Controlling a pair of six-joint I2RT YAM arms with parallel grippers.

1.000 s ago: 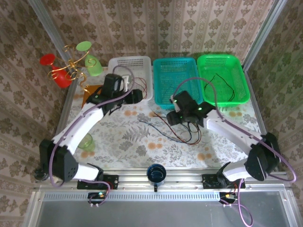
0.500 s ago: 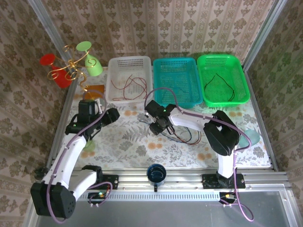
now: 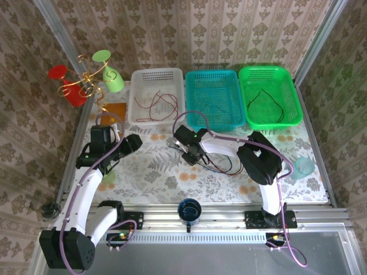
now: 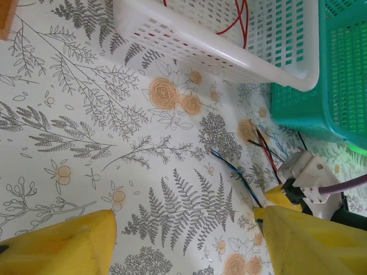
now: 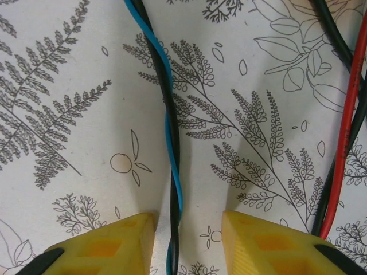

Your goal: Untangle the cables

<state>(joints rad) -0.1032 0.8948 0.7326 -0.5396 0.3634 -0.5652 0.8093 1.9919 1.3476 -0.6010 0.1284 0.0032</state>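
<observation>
Top external, floral tablecloth (image 3: 149,172), wallpaper (image 3: 200,28), left gripper (image 4: 183,240) spread, right gripper (image 5: 188,229) spread astride cables (image 5: 170,132)

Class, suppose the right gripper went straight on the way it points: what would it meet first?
The right gripper would most likely meet the twisted blue cable and black cable lying between its jaws, with the table right beneath; depth is unclear.
</observation>
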